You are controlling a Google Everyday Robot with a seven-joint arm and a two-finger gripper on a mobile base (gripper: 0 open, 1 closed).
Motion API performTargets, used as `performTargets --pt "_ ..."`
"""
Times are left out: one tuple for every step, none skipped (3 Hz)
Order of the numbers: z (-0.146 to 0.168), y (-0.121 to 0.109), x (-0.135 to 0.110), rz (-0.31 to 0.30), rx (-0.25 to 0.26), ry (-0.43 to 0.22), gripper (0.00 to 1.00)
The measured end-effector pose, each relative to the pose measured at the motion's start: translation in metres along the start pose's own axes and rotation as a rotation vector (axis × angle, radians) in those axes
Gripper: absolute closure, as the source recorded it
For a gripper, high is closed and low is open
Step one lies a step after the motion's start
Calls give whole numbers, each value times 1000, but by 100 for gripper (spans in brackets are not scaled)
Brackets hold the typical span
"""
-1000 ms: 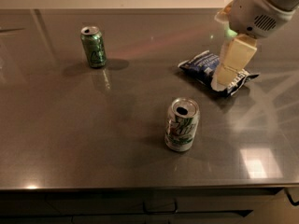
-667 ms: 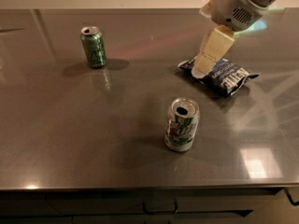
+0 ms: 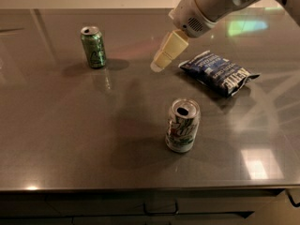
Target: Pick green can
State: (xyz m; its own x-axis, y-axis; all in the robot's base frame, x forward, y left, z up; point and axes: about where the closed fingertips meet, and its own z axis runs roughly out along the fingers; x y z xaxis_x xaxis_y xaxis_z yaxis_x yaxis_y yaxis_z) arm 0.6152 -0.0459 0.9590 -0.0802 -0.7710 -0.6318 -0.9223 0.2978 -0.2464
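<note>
Green can (image 3: 93,47) upright at the far left of the grey counter (image 3: 70,125), gripper (image 3: 160,62) above mid-counter, well apart from it, seemingly touching nothing, grip fully open, blue snack bag (image 3: 219,71) beside, white can (image 3: 182,125) nearer.

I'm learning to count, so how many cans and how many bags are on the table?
Cans: 2, the green can and the white-silver can.
Snack bags: 1, the blue bag.
Total: 3.
The gripper hovers above the table, between the green can and the blue bag.
</note>
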Motion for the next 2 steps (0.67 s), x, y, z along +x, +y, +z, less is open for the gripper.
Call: performTargets --pt "44 -9 -29 37 -7 -86 0" --pt "85 -15 -54 90 -37 -148 0"
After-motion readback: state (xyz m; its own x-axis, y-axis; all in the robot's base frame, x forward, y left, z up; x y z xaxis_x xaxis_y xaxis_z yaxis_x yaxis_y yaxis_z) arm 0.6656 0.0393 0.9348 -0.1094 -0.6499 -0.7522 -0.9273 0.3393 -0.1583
